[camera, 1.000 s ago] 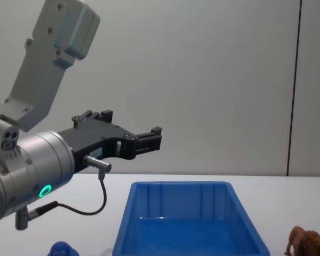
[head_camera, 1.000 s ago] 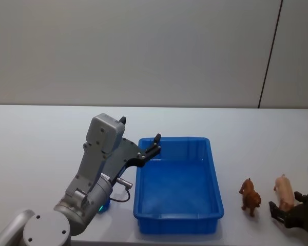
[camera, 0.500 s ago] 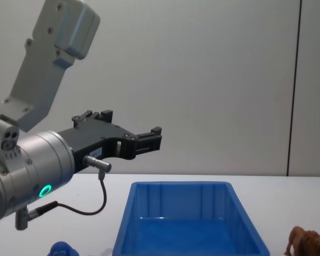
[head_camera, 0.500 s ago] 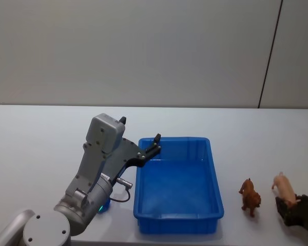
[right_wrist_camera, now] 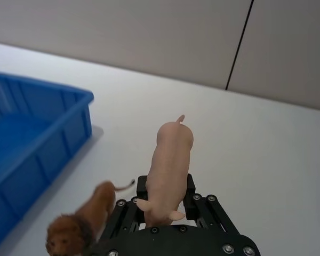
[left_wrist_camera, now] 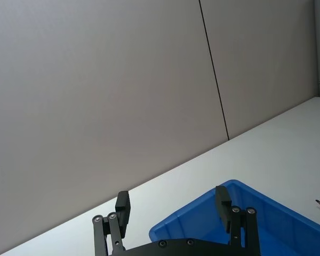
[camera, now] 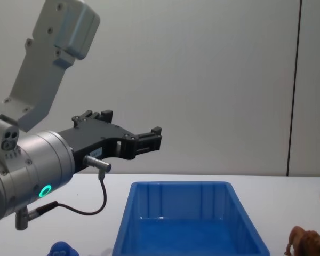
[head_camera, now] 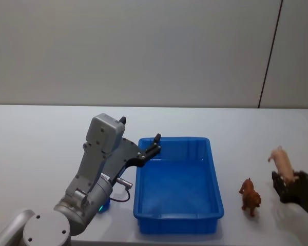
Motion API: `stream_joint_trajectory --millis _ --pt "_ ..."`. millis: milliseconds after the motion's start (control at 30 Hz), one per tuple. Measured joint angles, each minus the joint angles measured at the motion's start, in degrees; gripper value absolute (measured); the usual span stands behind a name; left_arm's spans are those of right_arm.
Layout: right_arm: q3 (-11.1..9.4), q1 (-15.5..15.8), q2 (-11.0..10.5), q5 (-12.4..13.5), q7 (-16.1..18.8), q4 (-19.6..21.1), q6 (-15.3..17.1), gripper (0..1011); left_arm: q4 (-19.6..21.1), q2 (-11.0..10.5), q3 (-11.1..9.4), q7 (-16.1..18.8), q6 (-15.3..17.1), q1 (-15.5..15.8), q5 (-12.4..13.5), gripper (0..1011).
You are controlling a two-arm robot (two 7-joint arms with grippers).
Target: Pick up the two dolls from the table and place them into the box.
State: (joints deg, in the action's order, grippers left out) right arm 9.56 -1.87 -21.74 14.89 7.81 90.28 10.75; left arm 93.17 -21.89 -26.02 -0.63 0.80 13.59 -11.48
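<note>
The pale pink doll [head_camera: 282, 163] hangs above the table [head_camera: 41, 143] at the far right, and my right gripper [head_camera: 285, 180] is shut on its lower body. In the right wrist view the pink doll [right_wrist_camera: 169, 168] sticks up from between the fingers of the right gripper [right_wrist_camera: 165, 188]. The brown lion doll [head_camera: 250, 196] stands on the table between the box [head_camera: 213, 169] and that gripper. My left gripper [head_camera: 153, 144] hovers open over the box's back left corner with nothing in it. A rounded blue doll [camera: 64, 249] sits low under the left arm.
The blue box [camera: 186, 224] has no toys inside that I can see. A grey wall with a dark vertical seam [head_camera: 269, 56] runs behind the table. White tabletop stretches to the left of the left arm and behind the box.
My right gripper has risen with the pink doll, lifting it off the table beside the lion. The left arm has stayed still.
</note>
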Motion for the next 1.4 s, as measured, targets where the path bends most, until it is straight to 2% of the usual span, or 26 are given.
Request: stream_joint_trajectory --millis 233,500,667,733,1100,1200,1233,1267,1400 --pt "0.11 -1.24 0.63 0.90 2.05 2.05 -1.33 346 0.00 0.00 0.00 0.00 0.00 0.00 0.00 1001" --pt "1.18 -3.21 1.85 0.51 5.72 3.91 -0.33 346 0.00 0.00 0.00 0.00 0.00 0.00 0.00 1001" --pt "2.56 -4.66 3.08 -1.04 8.51 4.64 1.79 346 0.00 0.00 0.00 0.00 0.00 0.00 0.00 1001" --pt "3.63 -5.45 3.95 -2.34 10.17 4.88 3.74 346 0.00 -0.01 0.00 0.00 0.00 0.00 0.00 1001" --pt "7.11 -6.76 6.55 -6.69 13.27 4.99 9.20 346 0.00 0.00 0.00 0.00 0.00 0.00 0.00 1001" --pt "7.87 -6.81 6.99 -7.61 13.76 5.10 10.18 381 0.00 0.00 0.00 0.00 0.00 0.00 0.00 1001" --pt "8.26 -6.82 7.18 -8.03 13.98 5.22 10.66 437 0.00 -0.01 0.00 0.00 0.00 0.00 0.00 1001" --pt "8.39 -6.82 7.25 -8.19 14.06 5.26 10.84 437 0.00 0.00 0.00 0.00 0.00 0.00 0.00 1001" --pt "8.95 -6.76 7.49 -8.74 14.33 5.55 11.43 579 0.00 0.00 0.00 0.00 0.00 0.00 0.00 1001"
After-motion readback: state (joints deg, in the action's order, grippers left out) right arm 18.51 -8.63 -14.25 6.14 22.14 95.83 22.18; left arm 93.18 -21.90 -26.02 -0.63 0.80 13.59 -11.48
